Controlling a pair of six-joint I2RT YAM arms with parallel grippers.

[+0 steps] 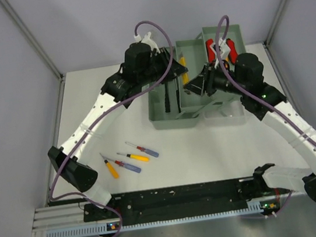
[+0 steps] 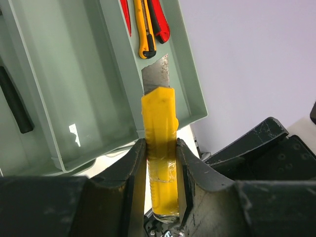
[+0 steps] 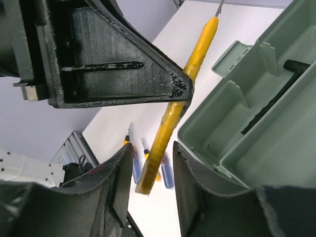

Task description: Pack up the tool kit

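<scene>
Left wrist view alone shows the left gripper (image 2: pixel 159 144) clamped on the yellow knife (image 2: pixel 159 113), blade toward 12 o'clock over the toolbox (image 2: pixel 195 98) tray. Right wrist view shows the right gripper (image 3: pixel 152 147) parted, straddling that knife's butt. Top view: screwdrivers (image 1: pixel 129 158) at the toolbox's 7 o'clock.

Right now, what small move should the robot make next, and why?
Probably close the right claw on the free end of the yellow knife. Its fingers flank that end with gaps on both sides, while the left claw grips the knife's body, blade out, by the toolbox.
</scene>
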